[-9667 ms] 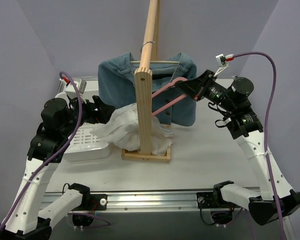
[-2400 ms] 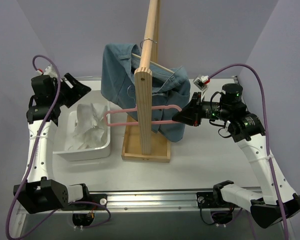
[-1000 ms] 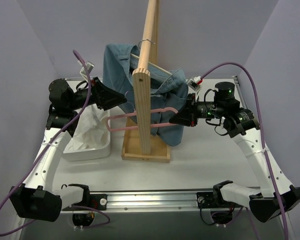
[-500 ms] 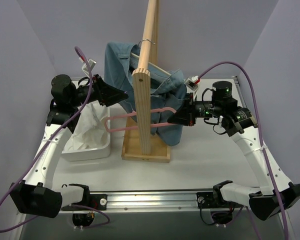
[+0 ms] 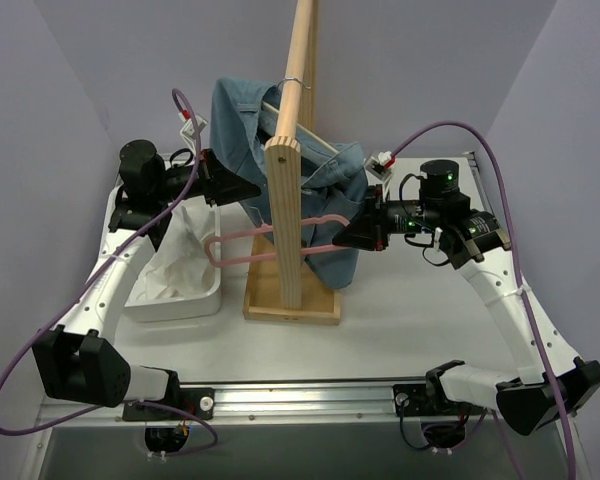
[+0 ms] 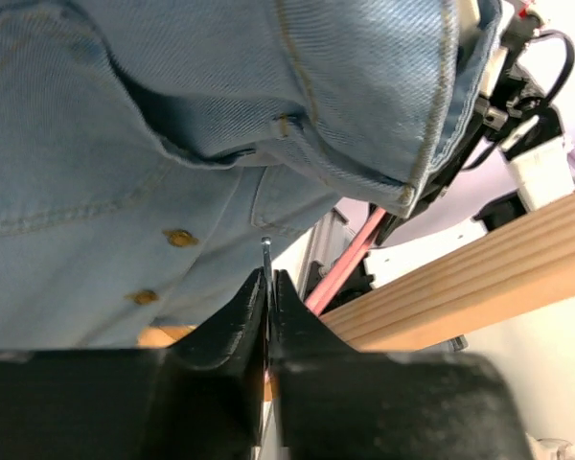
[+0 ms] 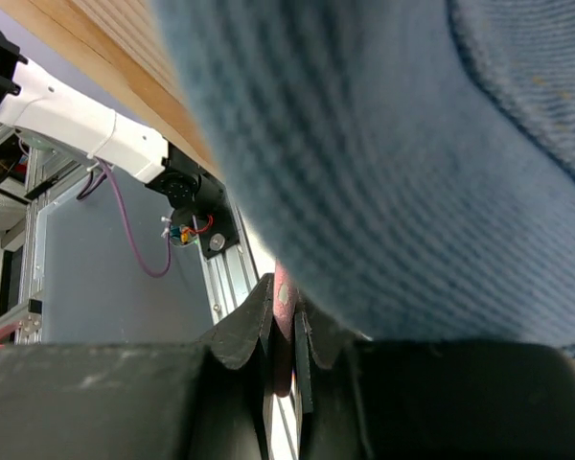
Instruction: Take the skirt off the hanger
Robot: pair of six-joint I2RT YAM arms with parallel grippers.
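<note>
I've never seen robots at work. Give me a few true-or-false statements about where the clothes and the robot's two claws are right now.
1. The white skirt lies in the white bin, off the pink hanger. True.
2. The right gripper is shut on the pink hanger. True.
3. The denim garment lies flat on the table. False: it hangs from the wooden stand.
4. The left gripper holds the skirt. False: it is up beside the denim garment, apart from the skirt.
</note>
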